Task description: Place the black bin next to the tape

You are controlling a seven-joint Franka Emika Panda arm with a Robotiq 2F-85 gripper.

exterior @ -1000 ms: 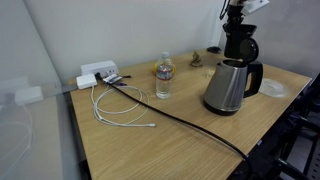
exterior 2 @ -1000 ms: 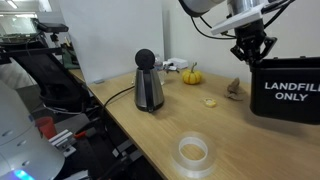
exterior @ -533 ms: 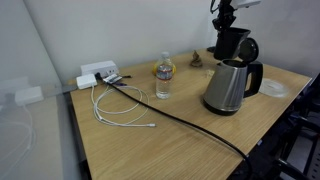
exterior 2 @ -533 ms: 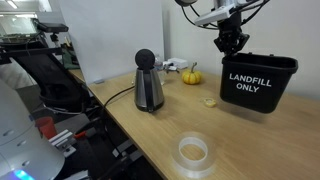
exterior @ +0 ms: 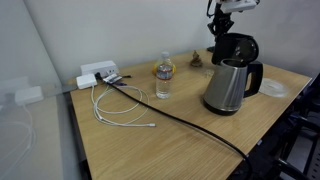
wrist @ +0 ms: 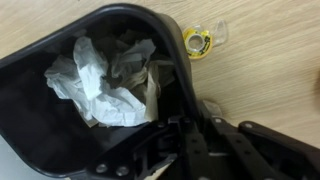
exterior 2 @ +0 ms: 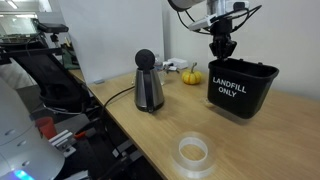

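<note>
pincer (exterior 2: 222, 55) gripping black bin (exterior 2: 240, 90) rim, bin hanging tilted beneath

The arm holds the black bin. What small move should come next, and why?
Probably lower it straight down: the gripper grips the black bin by its rim, and the wrist view shows the yellow tape just beside the bin.

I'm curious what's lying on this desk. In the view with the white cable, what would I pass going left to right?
Power strip → bottle → kettle → clear roll.
</note>
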